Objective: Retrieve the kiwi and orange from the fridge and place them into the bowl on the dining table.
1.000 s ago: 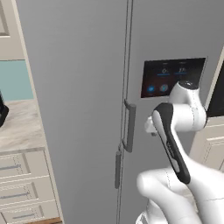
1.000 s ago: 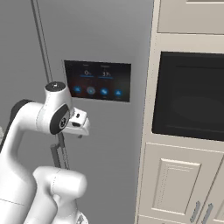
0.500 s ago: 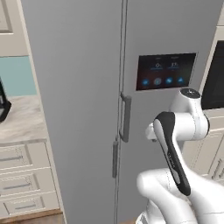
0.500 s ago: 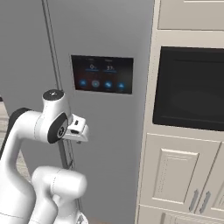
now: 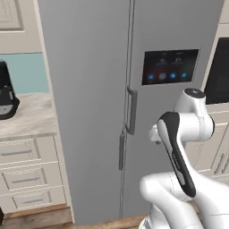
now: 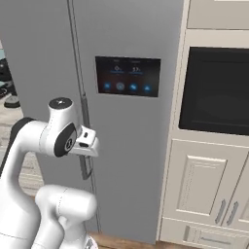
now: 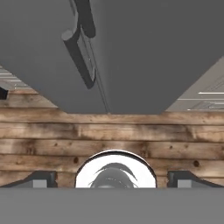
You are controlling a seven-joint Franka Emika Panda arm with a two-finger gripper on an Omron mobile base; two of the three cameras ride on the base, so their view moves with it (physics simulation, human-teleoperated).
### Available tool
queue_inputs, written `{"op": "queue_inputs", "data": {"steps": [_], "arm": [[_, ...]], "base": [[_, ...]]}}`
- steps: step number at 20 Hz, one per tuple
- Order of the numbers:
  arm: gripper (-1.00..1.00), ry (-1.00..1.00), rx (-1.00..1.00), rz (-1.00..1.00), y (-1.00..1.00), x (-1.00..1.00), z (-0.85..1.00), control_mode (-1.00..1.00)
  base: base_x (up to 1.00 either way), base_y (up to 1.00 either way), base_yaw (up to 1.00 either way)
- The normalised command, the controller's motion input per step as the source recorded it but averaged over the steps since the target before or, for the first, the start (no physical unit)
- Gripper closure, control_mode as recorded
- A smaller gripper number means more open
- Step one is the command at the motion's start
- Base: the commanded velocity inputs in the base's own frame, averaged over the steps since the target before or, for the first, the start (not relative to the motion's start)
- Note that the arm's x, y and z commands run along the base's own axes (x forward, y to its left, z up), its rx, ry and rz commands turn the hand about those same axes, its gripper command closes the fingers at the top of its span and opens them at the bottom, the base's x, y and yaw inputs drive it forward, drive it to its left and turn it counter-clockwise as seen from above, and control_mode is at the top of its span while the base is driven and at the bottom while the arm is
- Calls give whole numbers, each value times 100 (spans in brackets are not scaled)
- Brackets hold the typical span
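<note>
Both base views had shifted against the fridge [image 5: 94,107] since the earlier frames, so the base had driven; its doors remained closed

Fridge taken as landmark: touch panel [image 5: 170,66] sat on its right door, the two long vertical handles [image 5: 131,112] lay beside the centre seam, a built-in oven [image 6: 216,92] stood just right of it above cream cabinet doors [image 6: 199,182], and a counter with drawers [image 5: 24,167] and a dark appliance [image 5: 6,96] stood to its left. Arm was folded in front of the right door, apart from it. Hand view looked down along the fridge front to the wooden floor [image 7: 109,131]; gripper [image 7: 112,179] fingers stood wide apart with nothing between them. Kiwi, orange and bowl not seen
</note>
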Motion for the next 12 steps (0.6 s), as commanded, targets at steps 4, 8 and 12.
{"op": "queue_inputs", "data": {"steps": [4,8,12], "arm": [[-100,0,0,0,0,0,0,100],[-100,0,0,0,0,0,0,100],[-100,0,0,0,0,0,0,100]], "base": [[-45,56,0],[-47,36,0],[-56,4,0]]}}
